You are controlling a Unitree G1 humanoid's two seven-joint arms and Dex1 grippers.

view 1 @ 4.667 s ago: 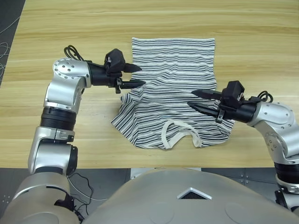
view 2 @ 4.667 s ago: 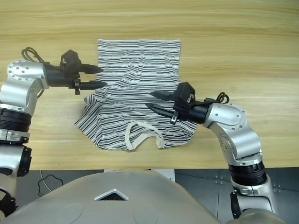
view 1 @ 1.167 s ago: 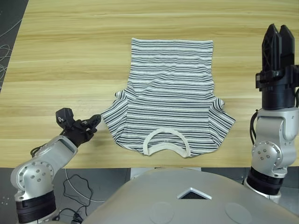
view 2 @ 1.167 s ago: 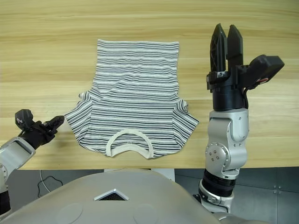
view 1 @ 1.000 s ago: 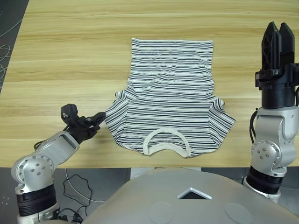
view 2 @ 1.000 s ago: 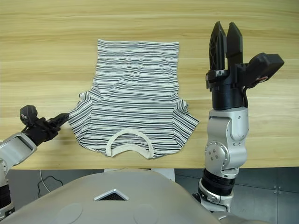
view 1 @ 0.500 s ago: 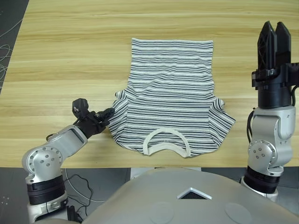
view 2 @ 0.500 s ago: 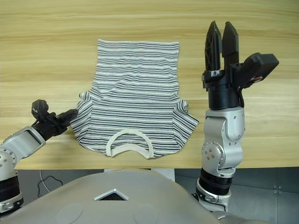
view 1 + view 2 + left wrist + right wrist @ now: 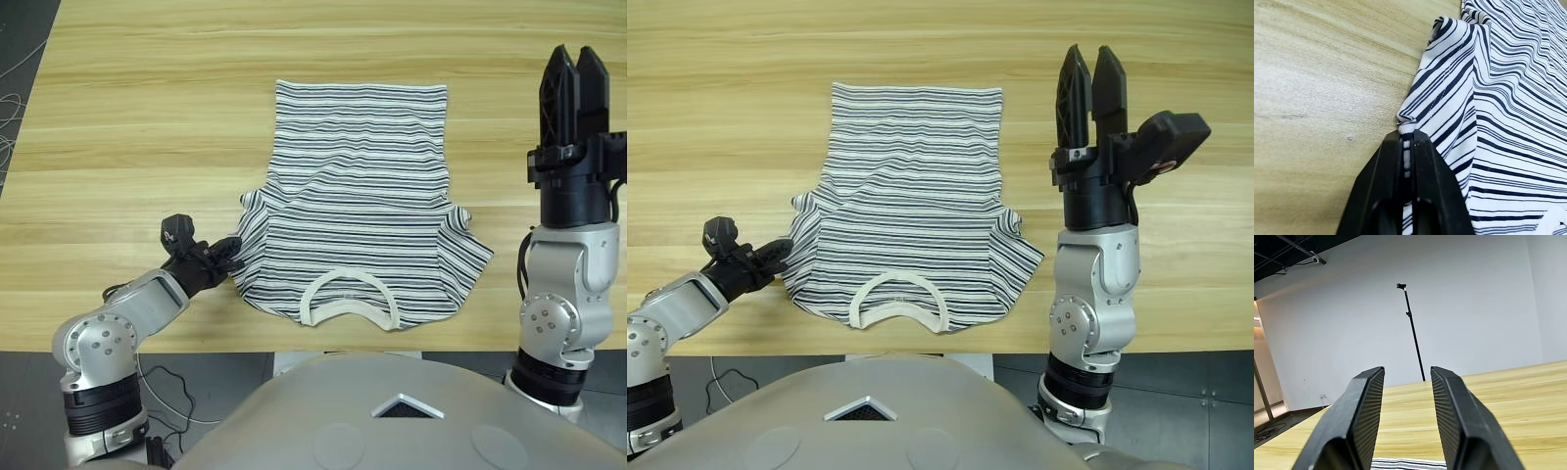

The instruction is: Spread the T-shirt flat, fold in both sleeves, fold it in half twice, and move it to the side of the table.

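At the near edge of the wooden table [image 9: 147, 98] lies the T-shirt [image 9: 358, 186], its pale collar [image 9: 350, 294] closest to the robot and its straight hem [image 9: 361, 88] farthest away. It is striped dark and light and lies mostly flat, front side up, with some shallow wrinkles across the chest. Both short sleeves stick out to the sides.

The left gripper [image 9: 235, 248] is low over the table at the near left corner of the T-shirt. Its black fingers [image 9: 1386, 161] are pinched together on the outer edge of the left sleeve [image 9: 250, 230]; a narrow strip of striped cloth shows between them in the left wrist view. The sleeve edge curls up a little just beyond the fingertips, and the wood beside it is bare. The right sleeve [image 9: 465, 245] lies loose on the table with its tip slightly bunched.

The right gripper [image 9: 577, 57] is well apart from the T-shirt, off to its right and raised above the table, with its fingers pointing toward the far end of the table and tilted slightly up. Its jaws stand parted with a clear gap and nothing between them.

Beyond the far end of the table, the right wrist view shows a thin black stand [image 9: 1413, 333] against a plain white wall [image 9: 1474, 293].
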